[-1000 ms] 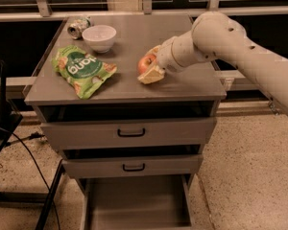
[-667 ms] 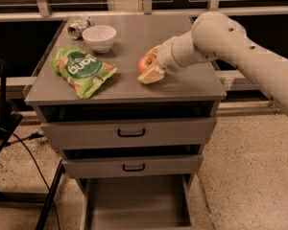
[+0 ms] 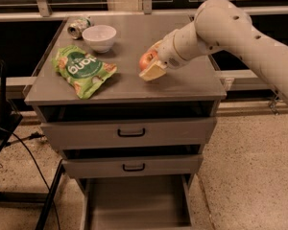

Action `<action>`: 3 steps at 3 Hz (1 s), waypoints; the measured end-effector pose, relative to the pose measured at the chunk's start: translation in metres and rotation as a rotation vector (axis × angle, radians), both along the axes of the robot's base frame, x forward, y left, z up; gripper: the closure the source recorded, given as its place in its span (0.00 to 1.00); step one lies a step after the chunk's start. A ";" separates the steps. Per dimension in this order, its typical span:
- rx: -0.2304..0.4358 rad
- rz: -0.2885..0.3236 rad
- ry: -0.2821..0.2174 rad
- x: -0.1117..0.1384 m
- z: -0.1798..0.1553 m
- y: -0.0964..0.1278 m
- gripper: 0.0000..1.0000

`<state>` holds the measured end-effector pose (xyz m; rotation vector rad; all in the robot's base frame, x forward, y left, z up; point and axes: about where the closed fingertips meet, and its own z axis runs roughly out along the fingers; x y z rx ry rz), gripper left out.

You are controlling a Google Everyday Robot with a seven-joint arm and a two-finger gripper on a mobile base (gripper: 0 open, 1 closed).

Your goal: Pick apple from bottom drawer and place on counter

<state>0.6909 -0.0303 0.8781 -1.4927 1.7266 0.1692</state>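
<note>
The red-orange apple (image 3: pixel 146 60) sits between the fingers of my gripper (image 3: pixel 150 64), just above or on the grey counter (image 3: pixel 134 87), right of centre. My white arm reaches in from the right. One pale finger (image 3: pixel 152 72) lies in front of the apple. The bottom drawer (image 3: pixel 137 205) stands pulled open at the foot of the cabinet, its grey inside bare.
A green snack bag (image 3: pixel 81 70) lies on the counter's left part. A white bowl (image 3: pixel 99 37) and a tipped can (image 3: pixel 79 27) stand at the back left. The two upper drawers with black handles (image 3: pixel 131 132) are shut. Black cables and a stand are at the left.
</note>
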 end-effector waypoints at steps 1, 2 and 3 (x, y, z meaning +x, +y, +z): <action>0.013 -0.016 0.034 -0.002 0.006 -0.003 1.00; 0.045 -0.030 0.074 -0.002 0.007 -0.005 1.00; 0.094 -0.039 0.143 -0.002 0.003 -0.007 1.00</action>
